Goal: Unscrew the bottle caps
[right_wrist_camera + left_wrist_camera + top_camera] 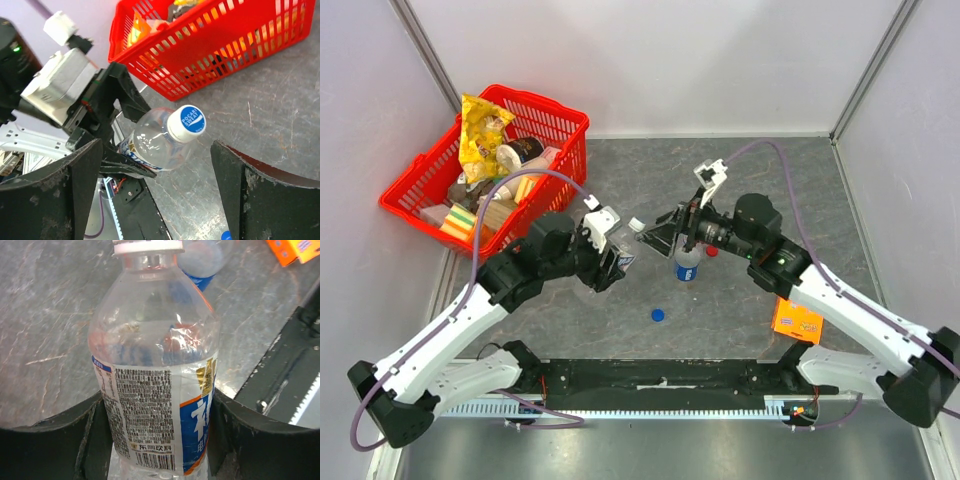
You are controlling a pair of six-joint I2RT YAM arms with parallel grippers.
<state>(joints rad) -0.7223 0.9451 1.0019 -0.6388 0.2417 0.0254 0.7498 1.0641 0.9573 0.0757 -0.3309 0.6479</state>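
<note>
Top: red cap (712, 251) and blue cap (658, 314) lie loose on the table (750, 180), so two look done. Left gripper (613, 256) is clamped on the pale-label bottle (620, 238), white cap (636, 225) on.
Left wrist: fingers (60, 440) pinch the bottle at its label.
Right wrist: right gripper (160, 150) has its jaws wide apart, flanking the white cap without touching. Last unscrew pending.

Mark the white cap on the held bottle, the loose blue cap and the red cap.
white cap (186, 122): right wrist view, its blue-printed top.
blue cap (658, 315): top external view, its centre.
red cap (712, 251): top external view, its centre.
</note>
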